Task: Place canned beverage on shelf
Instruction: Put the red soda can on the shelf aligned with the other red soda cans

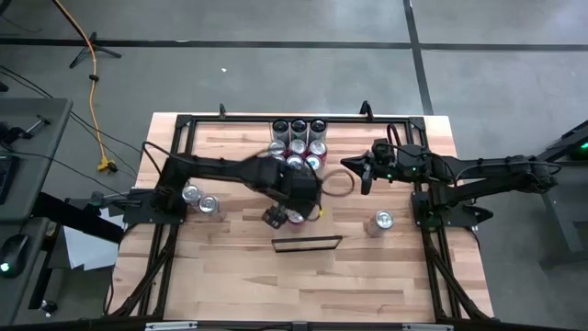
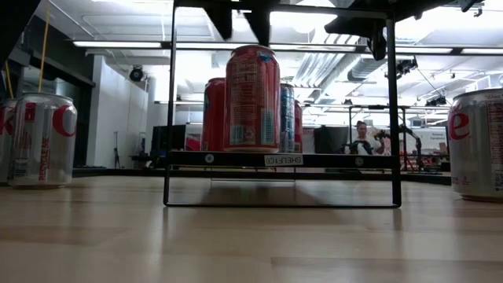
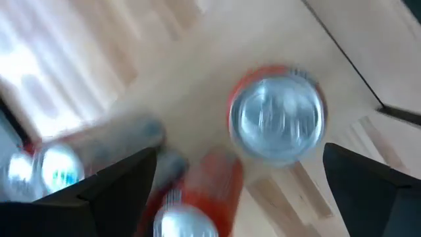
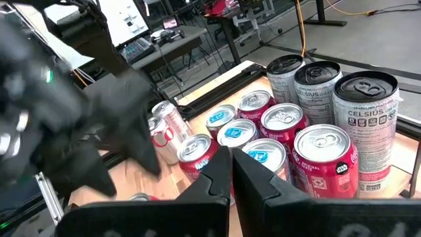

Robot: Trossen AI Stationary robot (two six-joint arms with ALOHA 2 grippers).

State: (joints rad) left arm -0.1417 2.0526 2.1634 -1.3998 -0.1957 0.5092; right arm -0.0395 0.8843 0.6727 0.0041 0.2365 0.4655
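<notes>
A red canned beverage (image 2: 251, 98) stands upright with its base on the shelf (image 2: 330, 159), a pale board in a thin black frame near the table's middle (image 1: 308, 243). My left gripper (image 3: 240, 181) hangs just above the can, open. Its two fingers stand wide on either side of the can's silver top (image 3: 276, 118) and are clear of it. In the low view its fingertips (image 2: 240, 20) show over the can. My right gripper (image 4: 231, 181) waits shut, raised over the right half of the table (image 1: 360, 173), beside the group of cans.
Several cans (image 1: 299, 145) are grouped at the far middle of the table, on the back part of the shelf. Two silver cans (image 1: 198, 199) stand at the left and one silver can (image 1: 381, 221) at the right. A black frame (image 1: 184, 124) rims the table.
</notes>
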